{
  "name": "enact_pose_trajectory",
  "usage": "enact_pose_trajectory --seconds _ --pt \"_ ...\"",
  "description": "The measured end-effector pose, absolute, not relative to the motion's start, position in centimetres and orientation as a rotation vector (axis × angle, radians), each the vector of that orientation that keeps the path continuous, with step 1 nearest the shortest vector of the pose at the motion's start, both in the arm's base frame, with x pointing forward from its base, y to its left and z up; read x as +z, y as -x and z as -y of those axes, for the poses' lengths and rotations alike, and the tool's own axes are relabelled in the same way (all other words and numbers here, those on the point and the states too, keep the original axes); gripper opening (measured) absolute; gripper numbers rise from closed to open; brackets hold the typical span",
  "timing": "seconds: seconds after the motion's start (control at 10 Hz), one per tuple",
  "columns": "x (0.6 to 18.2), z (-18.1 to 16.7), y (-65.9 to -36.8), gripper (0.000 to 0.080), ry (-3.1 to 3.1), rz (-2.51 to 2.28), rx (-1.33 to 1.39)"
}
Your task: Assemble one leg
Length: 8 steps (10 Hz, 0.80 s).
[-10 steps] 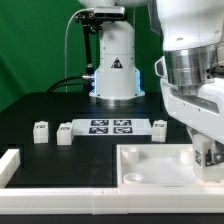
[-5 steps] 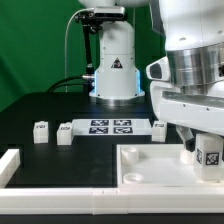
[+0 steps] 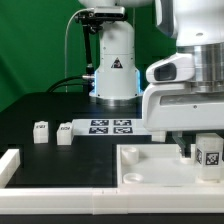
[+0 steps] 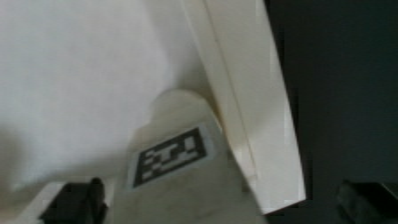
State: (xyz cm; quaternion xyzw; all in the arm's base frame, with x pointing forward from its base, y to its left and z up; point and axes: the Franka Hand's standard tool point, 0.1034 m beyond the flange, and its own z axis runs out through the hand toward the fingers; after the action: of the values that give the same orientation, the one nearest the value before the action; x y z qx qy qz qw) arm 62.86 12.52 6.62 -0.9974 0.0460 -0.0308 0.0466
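Claw [image 4: 217,203] spread wide, astride the leg [image 3: 208,155], which stands upright, tag facing the exterior camera.

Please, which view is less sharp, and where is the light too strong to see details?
Wrist view: soft all over; the tag on the leg is smeared and the white panel is almost featureless. Exterior view: sharper; the tags on the marker board read clearly, while the near arm is bright and slightly blurred.
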Motion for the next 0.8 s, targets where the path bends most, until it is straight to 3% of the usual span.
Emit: enact_pose_trajectory --seconds 0.3,0.5,0.6,0.8 --pt "6.6 -11.92 -63.12 0.0649 3.055 0.097 -0.129" --pt "6.6 -11.91 -63.12 0.0377 3.055 0.096 -0.129" --pt "6.6 -11.91 -63.12 0.029 3.055 0.096 -0.129" --pt "6.6 -11.9 -63.12 0.029 3.054 0.041 -0.127"
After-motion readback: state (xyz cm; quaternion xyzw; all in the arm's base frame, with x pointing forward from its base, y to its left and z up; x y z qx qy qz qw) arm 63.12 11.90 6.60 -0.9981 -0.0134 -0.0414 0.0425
